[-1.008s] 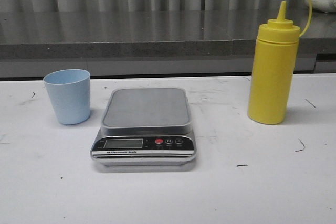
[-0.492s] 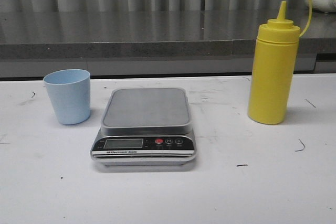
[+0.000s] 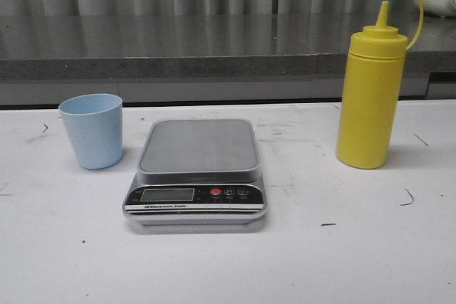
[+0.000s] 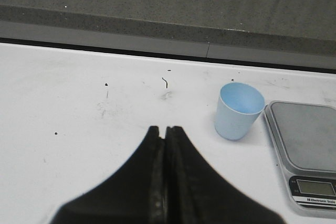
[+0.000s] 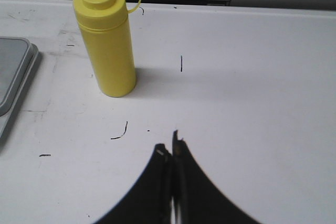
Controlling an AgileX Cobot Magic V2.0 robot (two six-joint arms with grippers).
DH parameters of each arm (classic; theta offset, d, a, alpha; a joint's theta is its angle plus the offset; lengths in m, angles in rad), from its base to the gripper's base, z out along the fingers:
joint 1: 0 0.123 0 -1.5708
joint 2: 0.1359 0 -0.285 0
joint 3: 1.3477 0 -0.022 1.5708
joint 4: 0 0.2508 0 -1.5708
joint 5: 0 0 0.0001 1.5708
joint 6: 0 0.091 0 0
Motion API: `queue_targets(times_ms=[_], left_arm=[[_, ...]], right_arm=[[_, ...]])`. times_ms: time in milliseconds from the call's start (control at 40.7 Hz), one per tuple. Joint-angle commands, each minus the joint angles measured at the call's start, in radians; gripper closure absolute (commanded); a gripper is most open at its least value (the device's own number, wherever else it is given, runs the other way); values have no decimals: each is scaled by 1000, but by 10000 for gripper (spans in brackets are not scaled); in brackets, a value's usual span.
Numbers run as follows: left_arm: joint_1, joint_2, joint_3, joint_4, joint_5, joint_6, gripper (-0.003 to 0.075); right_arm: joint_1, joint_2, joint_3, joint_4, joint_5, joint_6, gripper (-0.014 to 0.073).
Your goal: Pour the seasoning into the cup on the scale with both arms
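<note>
Front view shows nothing done yet: the cup stands on the worktop left of the bare scale, the seasoning stands right, both grippers' fingers are closed and empty.

Even, soft overhead light, faint shadows, sharp focus, no glare.

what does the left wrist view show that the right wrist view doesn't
Only the left wrist view shows the blue cup, standing upright on the table beside the scale, plus the scale's display, and the left gripper with its fingers closed together, holding nothing. Only the right wrist view shows the yellow bottle, upright, and the right gripper, also closed and empty. Both show the white table and part of the scale, with its platform bare.
</note>
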Motion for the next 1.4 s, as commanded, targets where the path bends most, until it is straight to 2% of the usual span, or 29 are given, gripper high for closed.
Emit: queue_targets(times_ms=[0,98,172,246,295,393,516,590,639,1377], left_arm=[[0,17,-25,-9,-87,-3,740],[0,17,-25,-6,-100,-3,739],[0,17,-25,-4,-109,-3,738],[0,17,-25,-4,-113,-3,727],[0,17,-25,-4,-115,-3,699],[0,17,-25,-4,-125,-3,584],[0,17,-25,-4,-129,-3,381],[0,17,-25,-2,-129,-3,267],[0,17,-25,-2,-129,-3,239],[0,17,-25,-2,-129,-3,246]], right_arm=[[-6,9,-27,-14,-63,-5,712],[-6,9,-27,-14,-63,-5,706],[-6,9,-27,-14,-63,-5,655],[-6,9,-27,-14,-63,-5,561],[-6,9,-27,-14,-63,-5,463],[-6,9,-27,-14,-64,-5,276],[-6,9,-27,-14,-65,-5,146],[-6,9,-27,-14,-65,-5,137],[-6,9,-27,-14,-65,-5,139],[-6,9,-27,-14,-65,-5,139]])
